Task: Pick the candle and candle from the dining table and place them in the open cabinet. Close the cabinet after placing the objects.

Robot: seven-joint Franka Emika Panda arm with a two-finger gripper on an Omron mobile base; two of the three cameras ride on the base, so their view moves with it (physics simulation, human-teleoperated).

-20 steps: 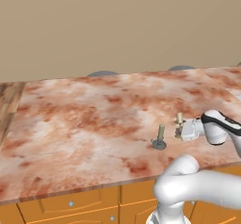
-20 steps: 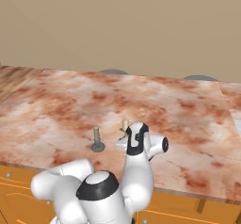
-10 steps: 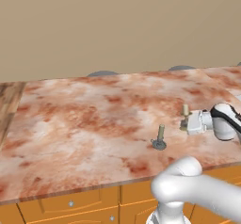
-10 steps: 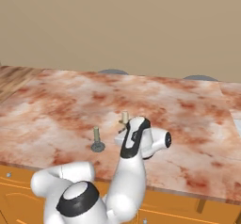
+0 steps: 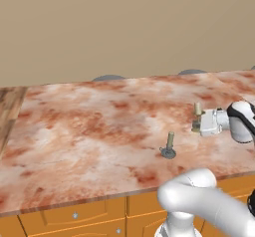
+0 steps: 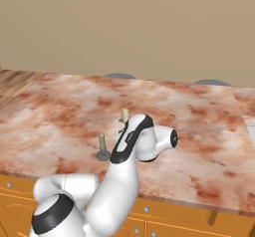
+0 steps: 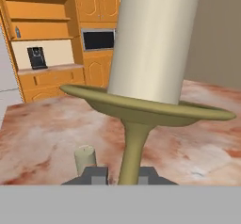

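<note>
With the claw (image 5: 197,123) closed narrow on the brass stem of the pale candle (image 7: 153,39), the step in hand was judged to be the pick of the first of the two candles. In the hand view the stem ran straight up between the two dark tips, so the grip looked centred and low on the holder. In the left base view the pale candle (image 5: 197,109) stood upright at the tip of the claw, over the right part of the counter (image 5: 89,126); its foot was clear of the stone. The olive candle (image 5: 169,144) stood free on its dark round base, left of and nearer than the held one, close by but apart.

Next move, as judged: back away from the counter with the lifted candle, keep the stick vertical, then carry it off the counter to the open cabinet. The olive candle sat near the path, so any low sideways sweep risked tipping it.
</note>
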